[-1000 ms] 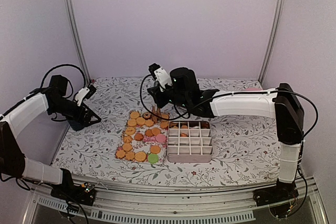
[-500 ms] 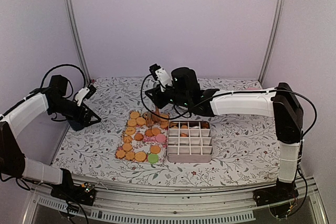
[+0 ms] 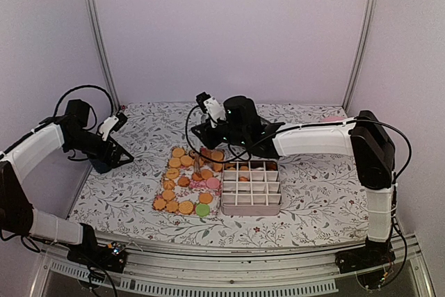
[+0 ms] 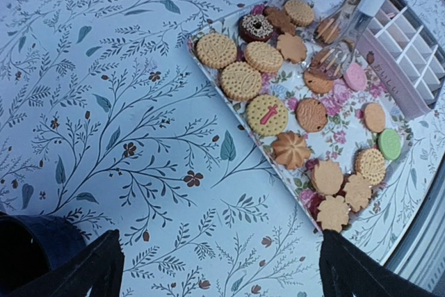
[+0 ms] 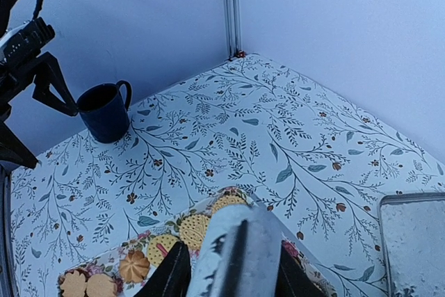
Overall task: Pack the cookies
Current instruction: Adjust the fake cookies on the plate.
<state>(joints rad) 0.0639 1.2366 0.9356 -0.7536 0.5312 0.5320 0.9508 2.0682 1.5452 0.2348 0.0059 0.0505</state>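
Observation:
The cookies lie spread on a flowered tray; most are golden, with a pink, a green and a dark brown one. A few cookies sit in the far cells of the white divided box. My right gripper is shut on silver tongs, its black fingers pressing both sides. The tongs' forked tips hang just over the cookies at the tray's far end. My left gripper stands open over bare tablecloth left of the tray, holding nothing.
A dark blue mug stands at the table's left, close under my left gripper. A grey rectangular sheet lies at the back right. The box touches the tray's right side. Purple walls and metal posts close in the table.
My right arm has shifted left and lowered the tongs from the tray's back edge toward the cookies, and the tongs have spread a little. The left arm has not moved.

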